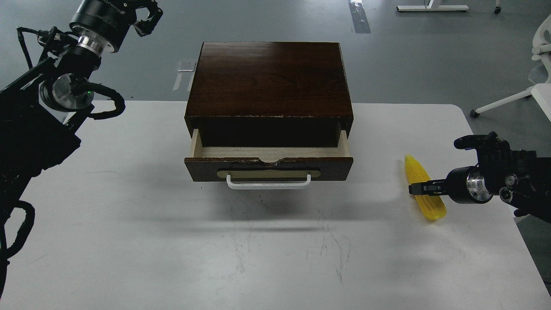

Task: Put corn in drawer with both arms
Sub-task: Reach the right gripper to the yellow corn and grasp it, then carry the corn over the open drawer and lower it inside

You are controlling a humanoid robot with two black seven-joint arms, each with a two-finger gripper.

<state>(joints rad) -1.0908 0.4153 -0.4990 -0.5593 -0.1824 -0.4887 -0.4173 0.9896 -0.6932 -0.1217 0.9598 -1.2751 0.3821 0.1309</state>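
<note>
Corn point(424, 189): bright yellow cob, lying flat on the white surface point(129, 241) at about 3 o'clock from the box, well apart from it. Pointed end toward 12 o'clock, blunt end toward 5 o'clock. Outside the drawer.

Drawer point(269, 161): single drawer of the dark brown wooden box point(269, 77), pulled partly out toward 6 o'clock. Pale wood interior visible, nothing seen inside the exposed part; the rear lies in shadow under the box. Front panel dark brown, top edge chipped near the middle. White bar handle point(268, 183) mounted on a brass-coloured plate.

Right tool point(419, 188): black, entering from 3 o'clock, its slim tip lying across the lower half of the corn and overlapping it. Fingers too dark and narrow to tell apart; whether it is clenched on the cob or released cannot be told. Silver joint ring behind it.

Left tool point(146, 19): black claw, raised at about 10 o'clock from the box, well apart from box and corn, over the grey floor point(409, 64) beyond the surface's far edge. Claw fingers curl apart with nothing between them: released. Black cables loop along the arm below it.

Box position: centre of the far edge of the surface, drawer front facing 6 o'clock.
</note>
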